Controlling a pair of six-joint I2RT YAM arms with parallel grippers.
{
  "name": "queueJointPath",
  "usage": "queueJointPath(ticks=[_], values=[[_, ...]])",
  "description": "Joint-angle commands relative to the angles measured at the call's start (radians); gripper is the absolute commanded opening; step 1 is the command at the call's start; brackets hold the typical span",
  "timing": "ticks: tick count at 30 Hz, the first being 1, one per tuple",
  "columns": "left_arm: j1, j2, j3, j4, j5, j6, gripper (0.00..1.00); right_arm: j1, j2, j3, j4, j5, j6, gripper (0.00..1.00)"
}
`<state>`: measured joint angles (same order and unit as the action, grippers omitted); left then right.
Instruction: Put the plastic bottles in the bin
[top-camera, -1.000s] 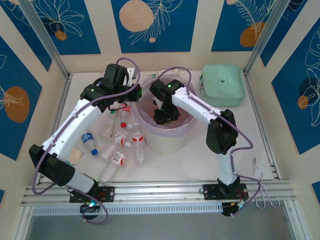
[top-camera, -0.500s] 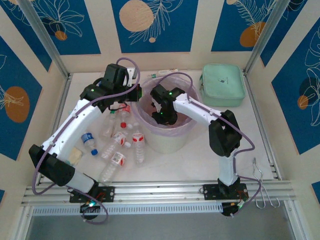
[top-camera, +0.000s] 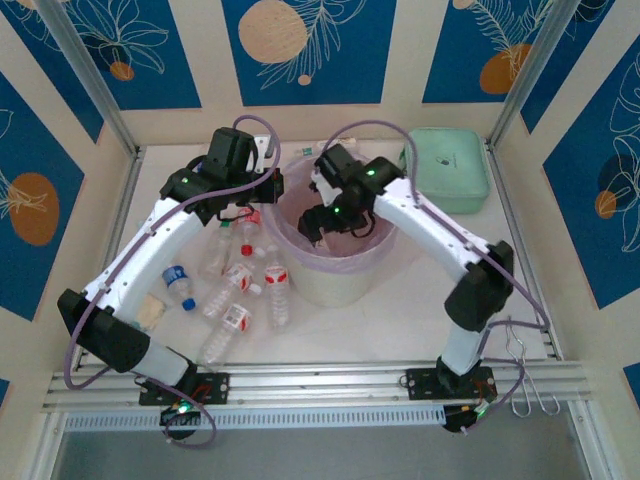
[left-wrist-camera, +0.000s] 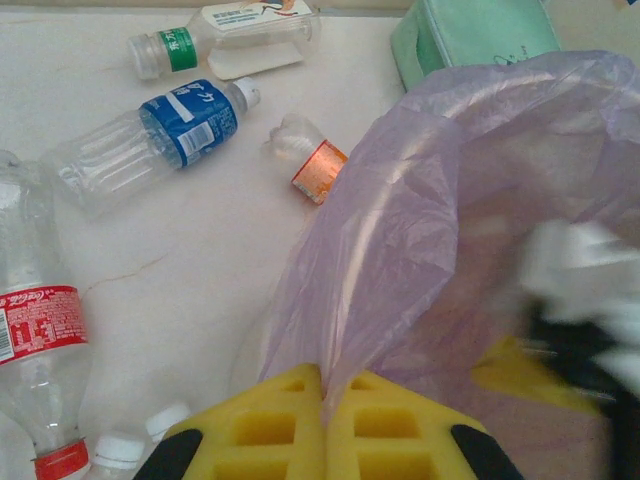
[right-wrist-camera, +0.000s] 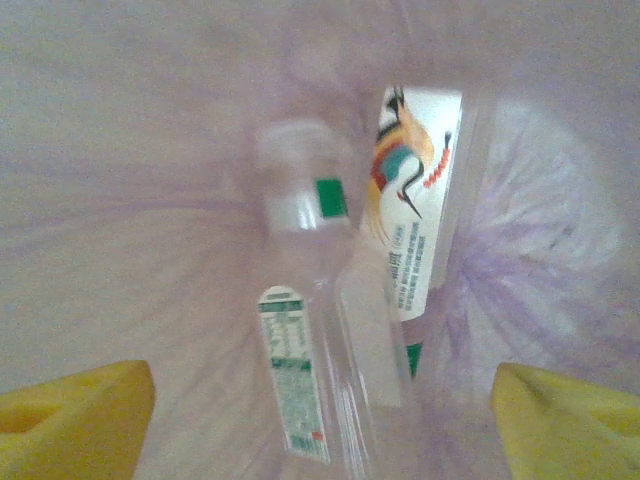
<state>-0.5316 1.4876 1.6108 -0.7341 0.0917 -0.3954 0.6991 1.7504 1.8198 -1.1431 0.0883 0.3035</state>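
- Since the earlier frame, we see the right arm raised and its elbow swung outward. Its hand (right-wrist-camera: 322, 415) hangs over the round white bin with a lilac liner (top-camera: 335, 285), pads wide apart and empty.
- Two clear plastic bottles lie inside: one green-labelled (right-wrist-camera: 298, 385), one crane-printed (right-wrist-camera: 415, 230).
- The left hand (left-wrist-camera: 322, 420) has its pads together at the liner's edge.
- About six loose bottles (top-camera: 228, 325) lie on the worktop (top-camera: 400, 310), left of the bin.

White left arm (top-camera: 150, 248) and white right arm (top-camera: 430, 230) arch inward. The left end effector (left-wrist-camera: 325, 430) has its yellow pads pressed together; the right end effector (right-wrist-camera: 320, 410) has its pads spread wide.
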Motion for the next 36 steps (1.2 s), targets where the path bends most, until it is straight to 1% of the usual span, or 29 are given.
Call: queueJointPath(ticks=[1,4,10,12,14,19,21,23,26,30,34,36], values=[[-0.011,-0.007,0.03,0.004,-0.004,0.019,0.0,-0.007,-0.093,0.092,-0.082,-0.032,-0.076,0.93],[-0.011,0.005,0.06,-0.021,-0.007,0.026,0.0,-0.018,-0.132,0.202,-0.119,-0.026,-0.124,0.98],[-0.011,0.014,0.063,-0.035,0.014,0.019,0.0,-0.083,-0.166,0.412,-0.165,-0.039,-0.183,0.98],[-0.011,0.007,0.061,-0.036,0.004,0.024,0.0,-0.127,-0.171,0.459,-0.166,-0.035,-0.2,0.97],[-0.011,0.004,0.071,-0.053,-0.005,0.029,0.0,-0.2,-0.181,0.477,-0.142,-0.051,-0.208,0.96],[-0.011,0.001,0.098,-0.122,-0.022,0.049,0.0,-0.443,-0.164,0.459,-0.065,-0.149,-0.18,0.94],[-0.01,-0.01,0.09,-0.136,-0.036,0.059,0.0,-0.508,-0.139,0.414,-0.027,-0.161,-0.172,0.94],[-0.008,-0.023,0.069,-0.129,-0.034,0.069,0.0,-0.547,-0.101,0.365,0.016,-0.162,-0.169,0.94],[-0.004,-0.047,0.001,-0.082,-0.025,0.079,0.0,-0.575,-0.034,0.308,0.065,-0.192,-0.165,0.94],[0.007,-0.041,-0.001,-0.106,-0.035,0.082,0.0,-0.581,0.058,0.2,0.173,-0.231,-0.17,0.97],[0.007,-0.042,0.008,-0.127,-0.03,0.084,0.0,-0.59,0.192,0.187,0.194,-0.26,-0.16,0.99],[0.007,-0.051,0.003,-0.128,-0.034,0.084,0.0,-0.595,0.266,0.201,0.22,-0.309,-0.155,0.99]])
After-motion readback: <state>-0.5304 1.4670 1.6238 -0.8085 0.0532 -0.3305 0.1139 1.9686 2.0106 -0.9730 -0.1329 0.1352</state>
